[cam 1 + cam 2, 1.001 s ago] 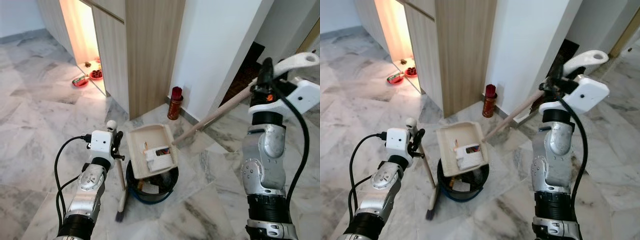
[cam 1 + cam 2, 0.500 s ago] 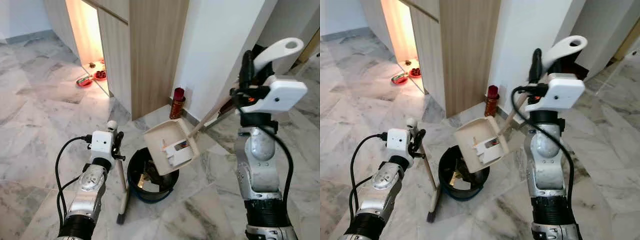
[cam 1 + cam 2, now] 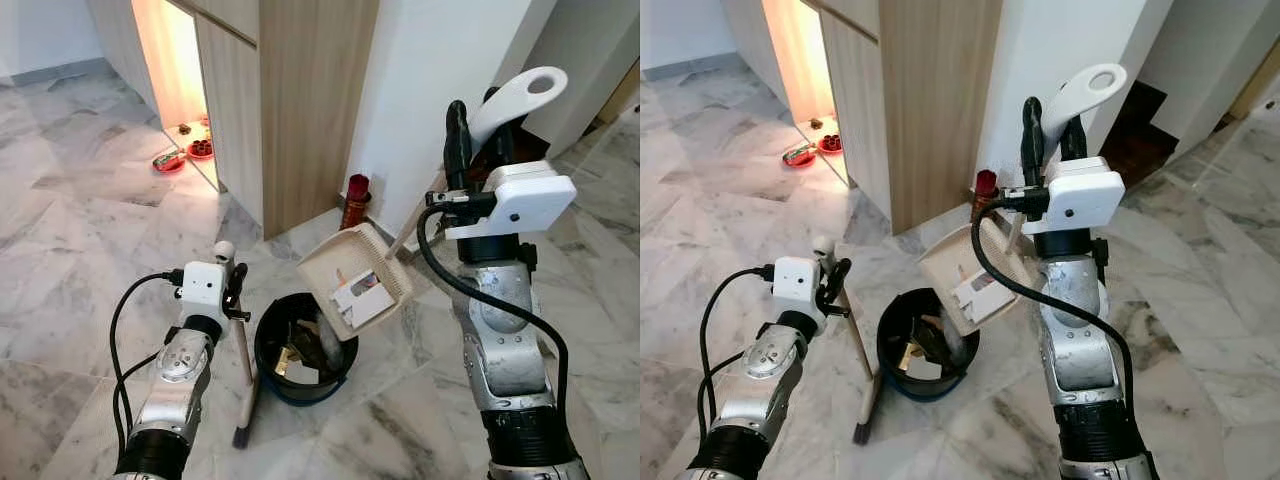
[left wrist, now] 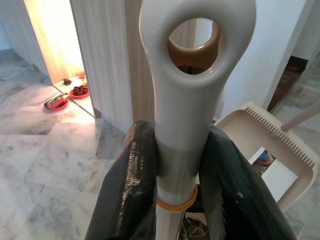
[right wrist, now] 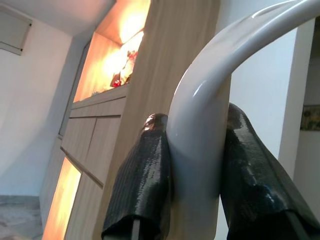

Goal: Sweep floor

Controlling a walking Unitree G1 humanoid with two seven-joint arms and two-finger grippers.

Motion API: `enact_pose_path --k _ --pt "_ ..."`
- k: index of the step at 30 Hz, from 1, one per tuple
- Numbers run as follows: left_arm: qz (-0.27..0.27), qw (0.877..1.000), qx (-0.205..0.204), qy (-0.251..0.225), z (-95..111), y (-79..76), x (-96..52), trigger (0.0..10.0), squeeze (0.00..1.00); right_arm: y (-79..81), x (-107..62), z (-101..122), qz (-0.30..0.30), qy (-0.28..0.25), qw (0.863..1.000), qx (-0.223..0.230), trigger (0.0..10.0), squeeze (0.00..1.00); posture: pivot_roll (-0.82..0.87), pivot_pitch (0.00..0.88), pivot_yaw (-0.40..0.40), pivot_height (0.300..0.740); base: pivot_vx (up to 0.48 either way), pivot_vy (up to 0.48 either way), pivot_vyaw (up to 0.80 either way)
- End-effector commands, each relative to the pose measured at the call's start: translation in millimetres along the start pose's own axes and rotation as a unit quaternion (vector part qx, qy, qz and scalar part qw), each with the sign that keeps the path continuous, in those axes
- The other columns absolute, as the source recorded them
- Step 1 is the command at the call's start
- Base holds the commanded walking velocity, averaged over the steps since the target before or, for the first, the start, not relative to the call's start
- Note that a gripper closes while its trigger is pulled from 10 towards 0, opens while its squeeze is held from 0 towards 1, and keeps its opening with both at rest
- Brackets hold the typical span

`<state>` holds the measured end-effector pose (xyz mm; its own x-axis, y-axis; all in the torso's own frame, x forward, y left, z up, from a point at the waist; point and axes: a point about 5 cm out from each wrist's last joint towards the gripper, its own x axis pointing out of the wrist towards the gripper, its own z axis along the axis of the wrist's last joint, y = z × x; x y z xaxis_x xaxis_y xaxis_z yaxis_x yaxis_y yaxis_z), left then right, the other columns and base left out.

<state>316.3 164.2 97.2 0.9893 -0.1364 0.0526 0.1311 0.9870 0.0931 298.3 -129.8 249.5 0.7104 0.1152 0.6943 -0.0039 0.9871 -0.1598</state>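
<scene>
The floor (image 3: 70, 230) is polished grey-veined marble with a soft sheen, and the cabinet (image 3: 300, 100) beside it shows matt pale wood grain. The dustpan (image 3: 355, 280) looks like smooth cream plastic on a wooden-looking pole, its glossy white handle (image 5: 200, 145) gripped by the right tool (image 5: 200, 165) with textured, slightly shiny black fingers (image 5: 145, 175). The broom handle (image 4: 185, 100) is glossy off-white plastic, the bin (image 3: 300, 350) dark plastic, and the arms brushed silver metal.

We see a cream plastic dustpan (image 3: 355, 281) on a long pale handle, tipped steeply over a round black bin (image 3: 303, 347) with a blue base ring. Scraps of paper and a white card cling inside the pan, and more litter lies in the bin. Just beside the bin stands a broom (image 3: 243, 365), its pale stick upright, its dark bristle end on the grey marble floor (image 3: 80, 240).
</scene>
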Motion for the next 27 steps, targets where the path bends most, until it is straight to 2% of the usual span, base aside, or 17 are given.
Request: enact_pose_path --k 1,11,15,19,27 --pt "-0.011 1.0 0.001 -0.016 6.3 -3.8 3.2 10.0 0.0 -1.8 5.3 20.7 -0.002 -0.059 0.998 -0.005 10.0 0.0 0.24 0.067 -0.111 0.74 0.0 0.0 0.0" --pt "-0.01 1.0 0.003 -0.016 6.5 -2.9 2.7 10.0 0.0 0.8 4.3 25.7 -0.036 -0.073 0.997 -0.002 10.0 0.0 0.24 0.068 -0.112 0.74 0.0 0.0 0.0" --pt "-0.009 1.0 0.002 -0.016 6.6 -3.0 2.8 10.0 0.0 5.7 3.3 30.5 -0.021 -0.092 0.995 -0.029 10.0 0.0 0.24 0.068 -0.113 0.74 0.0 0.0 0.0" --pt "-0.009 1.0 0.001 -0.016 6.6 -3.3 3.0 10.0 0.0 11.9 2.0 30.0 -0.005 -0.092 0.995 -0.033 10.0 0.0 0.24 0.07 -0.114 0.74 0.0 0.0 0.0" --pt "-0.01 1.0 0.002 -0.016 6.6 -3.3 3.3 10.0 0.0 12.7 2.0 29.1 -0.008 -0.091 0.995 -0.033 10.0 0.0 0.24 0.067 -0.114 0.74 0.0 0.0 0.0"
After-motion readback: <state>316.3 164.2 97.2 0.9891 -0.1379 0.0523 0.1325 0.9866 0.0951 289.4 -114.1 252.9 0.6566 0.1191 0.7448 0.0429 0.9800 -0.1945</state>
